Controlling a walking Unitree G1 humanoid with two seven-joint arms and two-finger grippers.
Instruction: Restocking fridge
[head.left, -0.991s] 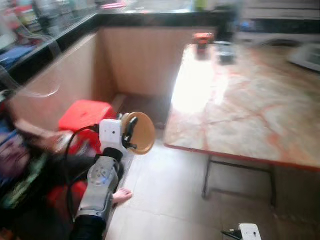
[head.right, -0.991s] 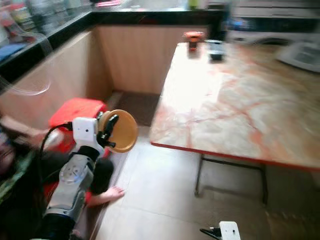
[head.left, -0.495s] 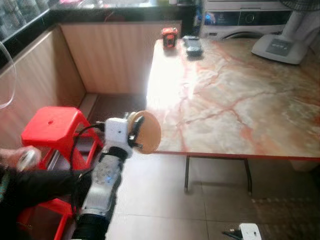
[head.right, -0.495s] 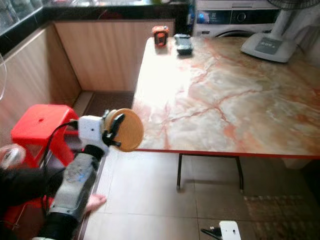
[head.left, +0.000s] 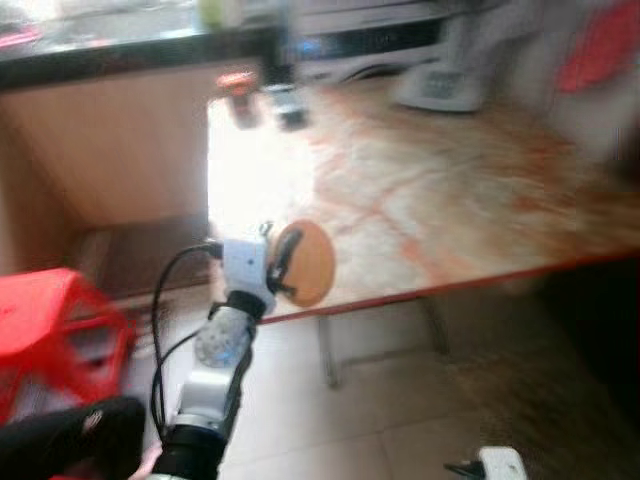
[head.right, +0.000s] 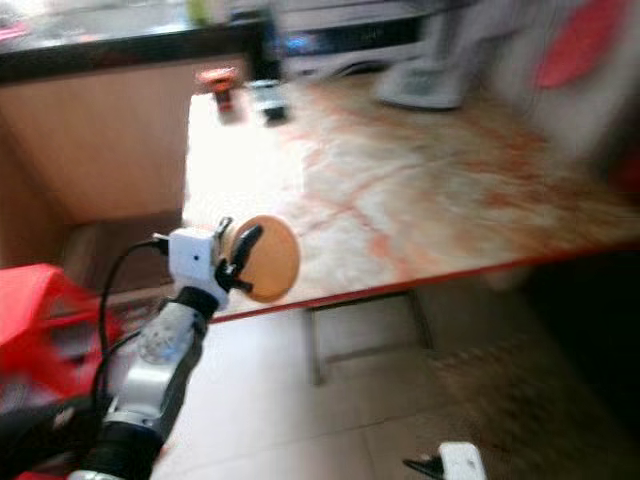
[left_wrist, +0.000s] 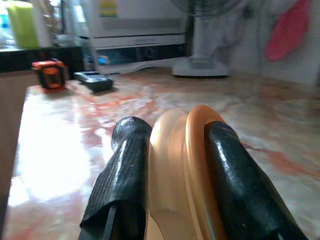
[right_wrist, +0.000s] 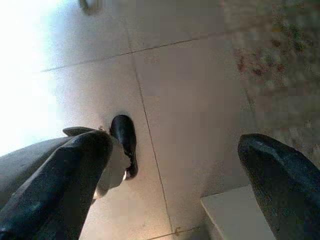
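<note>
The left gripper (head.left: 285, 266) was clamped on an orange plate (head.left: 306, 262), held on edge in the air at about 7 o'clock from the marble table (head.left: 450, 190). Compared with a second before, the view had swung right, the red stool (head.left: 50, 320) sliding toward 9 o'clock: the robot was probably turning to carry it. The right gripper (right_wrist: 175, 175) hung with fingers spread over the tiled floor (right_wrist: 190, 90)
</note>
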